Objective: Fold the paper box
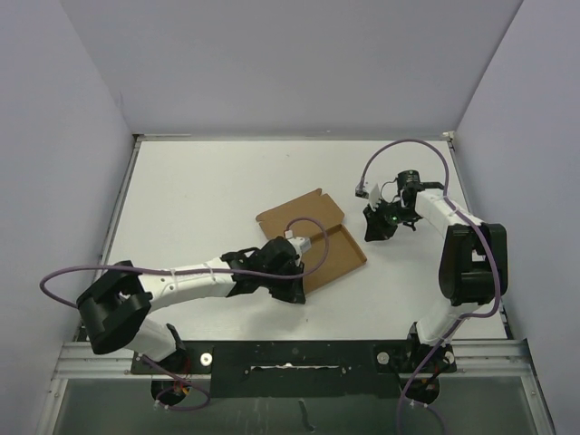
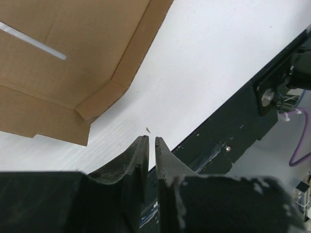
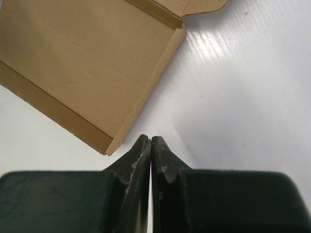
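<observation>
The paper box (image 1: 313, 237) is plain brown cardboard and lies open near the table's middle, with low side walls raised along some edges. My left gripper (image 1: 294, 290) sits at the box's near left edge, shut and empty. In the left wrist view its tips (image 2: 151, 139) hover over bare table just off a box corner flap (image 2: 73, 63). My right gripper (image 1: 375, 227) is just right of the box, shut and empty. In the right wrist view its tips (image 3: 150, 138) are close beside the box's corner (image 3: 82, 63), not touching it.
A black base plate (image 1: 290, 358) runs along the table's near edge and shows in the left wrist view (image 2: 233, 126). Grey walls close in the back and both sides. Purple cables (image 1: 408, 145) loop off both arms.
</observation>
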You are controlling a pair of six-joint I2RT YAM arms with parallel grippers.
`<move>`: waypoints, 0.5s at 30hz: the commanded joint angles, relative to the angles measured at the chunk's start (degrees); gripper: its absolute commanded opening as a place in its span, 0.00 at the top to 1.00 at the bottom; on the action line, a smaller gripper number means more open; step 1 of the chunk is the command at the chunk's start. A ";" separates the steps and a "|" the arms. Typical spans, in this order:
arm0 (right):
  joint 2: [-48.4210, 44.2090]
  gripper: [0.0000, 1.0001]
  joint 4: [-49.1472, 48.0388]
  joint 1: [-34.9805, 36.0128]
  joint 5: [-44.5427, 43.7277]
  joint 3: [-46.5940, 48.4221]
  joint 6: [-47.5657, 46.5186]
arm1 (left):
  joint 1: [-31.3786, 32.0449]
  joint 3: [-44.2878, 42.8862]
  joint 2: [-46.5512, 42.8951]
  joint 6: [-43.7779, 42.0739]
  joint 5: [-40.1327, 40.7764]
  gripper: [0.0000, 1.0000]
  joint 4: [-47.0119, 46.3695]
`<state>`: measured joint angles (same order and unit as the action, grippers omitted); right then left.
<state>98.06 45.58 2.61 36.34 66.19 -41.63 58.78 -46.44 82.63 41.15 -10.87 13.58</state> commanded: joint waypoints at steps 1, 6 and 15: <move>0.27 1.00 -1.46 0.69 -0.25 -0.10 0.29 | 0.19 -2.69 3.52 -1.05 1.80 0.90 -0.70; 0.24 0.99 -1.57 0.90 -0.23 -0.19 0.41 | -0.34 -2.48 7.19 -1.35 3.67 0.91 -2.19; 1.29 0.99 -0.27 2.15 0.75 0.14 -0.99 | -2.38 -4.98 9.19 -3.62 8.25 0.91 -1.44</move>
<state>98.70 45.21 3.75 35.77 66.11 -41.67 56.90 -47.44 90.70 39.44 -5.98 13.56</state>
